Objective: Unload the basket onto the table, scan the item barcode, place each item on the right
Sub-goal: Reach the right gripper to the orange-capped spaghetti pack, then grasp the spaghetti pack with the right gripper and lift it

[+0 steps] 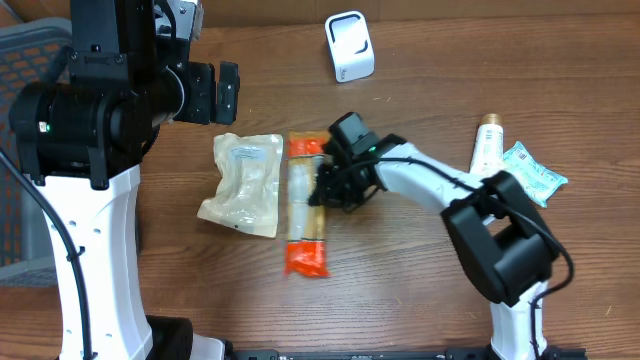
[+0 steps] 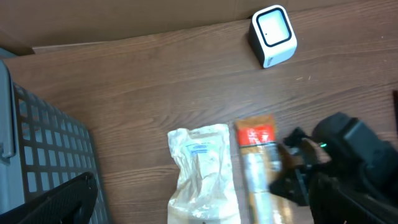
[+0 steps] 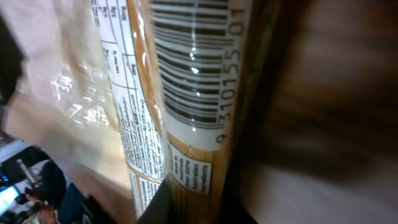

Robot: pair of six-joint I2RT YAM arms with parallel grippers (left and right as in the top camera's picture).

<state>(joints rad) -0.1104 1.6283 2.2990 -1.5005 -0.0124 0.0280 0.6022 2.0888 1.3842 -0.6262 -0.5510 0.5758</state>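
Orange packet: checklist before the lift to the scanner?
1. Right hand shut on packet: ok.
2. Barcode uncovered, plain in the right wrist view: ok.
3. Scanner in view, nothing between it and packet: ok.
4. Pouch apart from packet: cannot tell, their edges lie close.
5. Left hand open, away from packet: ok.

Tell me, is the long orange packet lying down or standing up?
Lying flat: the long orange packet stretches along the brown wooden table.
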